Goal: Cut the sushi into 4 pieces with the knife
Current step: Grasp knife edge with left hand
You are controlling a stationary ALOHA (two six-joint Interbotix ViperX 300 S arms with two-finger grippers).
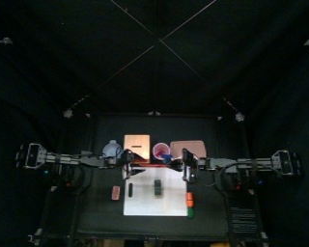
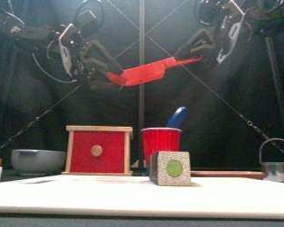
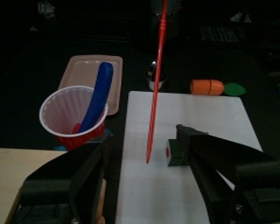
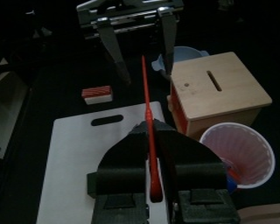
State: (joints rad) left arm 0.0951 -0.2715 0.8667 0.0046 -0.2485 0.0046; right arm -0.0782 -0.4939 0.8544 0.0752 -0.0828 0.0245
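Black tabletop (image 1: 119, 224) bears the white cutting board (image 1: 144, 203), sushi roll (image 2: 170, 168) near its middle. High overhead, right gripper (image 4: 154, 140) clamps the red knife (image 2: 145, 71) by its handle end; left gripper (image 3: 146, 144) has its jaws gaping around the tip. Likely light, stiff plastic: hold the handle.

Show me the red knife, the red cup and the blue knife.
red knife (image 2: 145, 71), front view, middle of the blade
red cup (image 2: 161, 144), front view, front wall
blue knife (image 2: 177, 117), front view, end above the cup's rim
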